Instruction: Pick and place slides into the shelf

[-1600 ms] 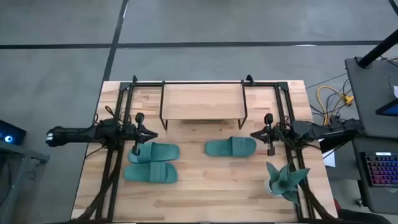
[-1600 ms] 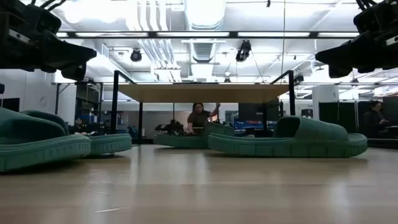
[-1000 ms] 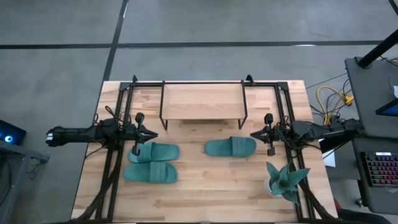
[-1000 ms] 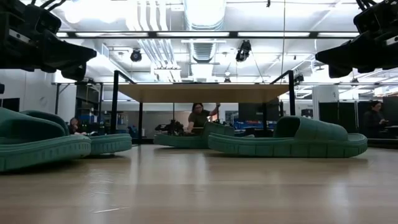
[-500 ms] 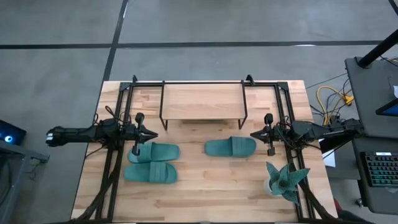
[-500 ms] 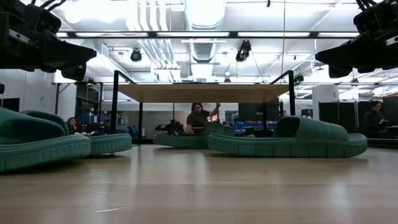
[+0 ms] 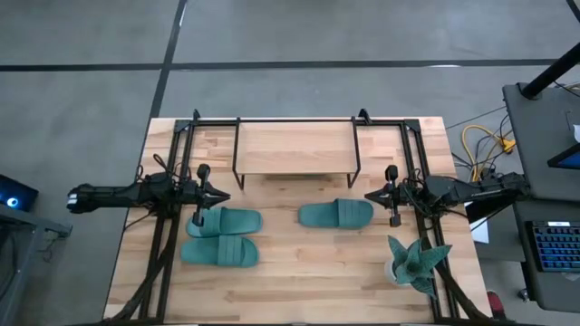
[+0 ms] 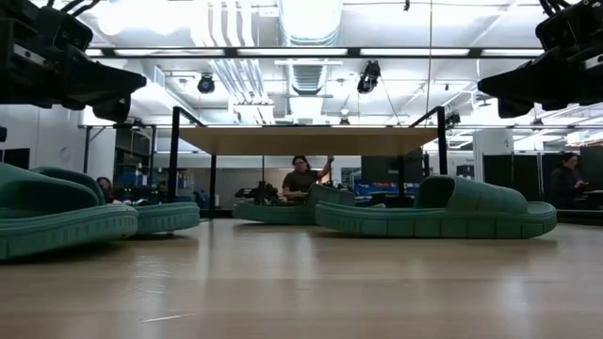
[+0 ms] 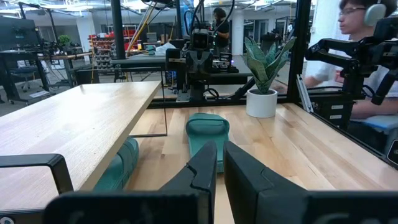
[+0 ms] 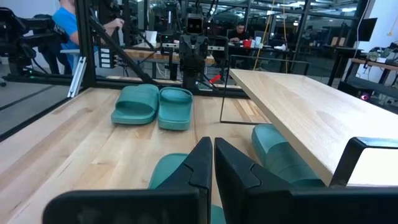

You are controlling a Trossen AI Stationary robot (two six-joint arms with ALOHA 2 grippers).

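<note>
Both arms hung above the desk (image 7: 299,272) with fingers pressed together, holding nothing: the left end effector (image 7: 217,195) at the left side, the right end effector (image 7: 370,196) at the right. Two slides (image 7: 222,235) lay side by side near the left end effector. A third slide (image 7: 336,214) lay just beside the right one. A fourth slide (image 10: 280,155) sat under the shelf (image 7: 294,148) at the far side. A plant (image 7: 415,263) stood at the near right.
</note>
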